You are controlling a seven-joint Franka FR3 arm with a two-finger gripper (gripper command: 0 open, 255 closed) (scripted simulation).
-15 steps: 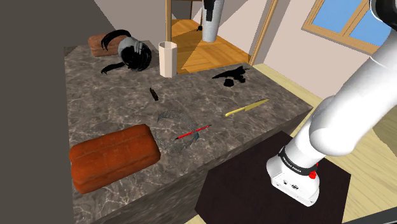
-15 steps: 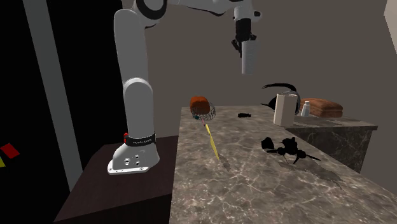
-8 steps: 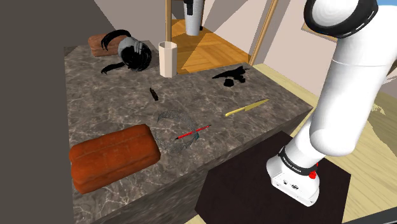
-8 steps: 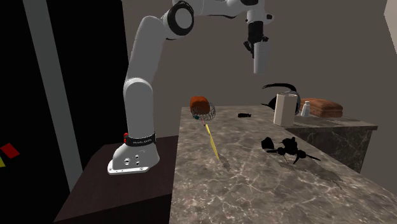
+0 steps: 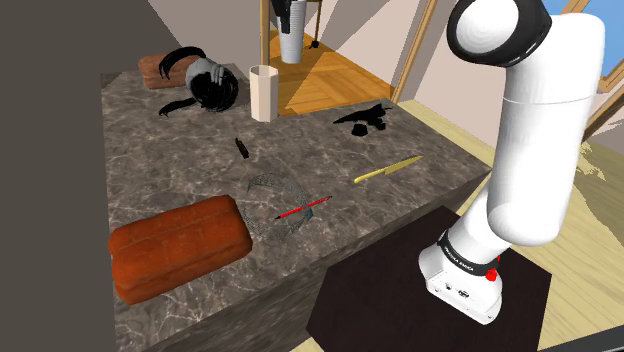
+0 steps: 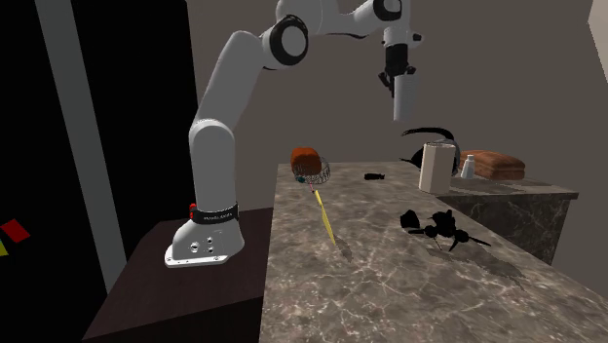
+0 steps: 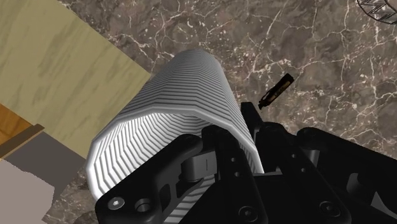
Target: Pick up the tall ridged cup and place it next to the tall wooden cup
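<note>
ridged white cup (image 6: 403,99) hangs clasped in the gripper (image 6: 397,78), high above the marbled counter (image 6: 390,278).

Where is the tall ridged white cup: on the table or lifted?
Lifted: the ridged white cup hangs from the black tool, clear of the tabletop.

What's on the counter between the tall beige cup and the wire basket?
In the shoulder view, one small black stick-shaped item lies between the tall beige cup and the wire basket.
</note>
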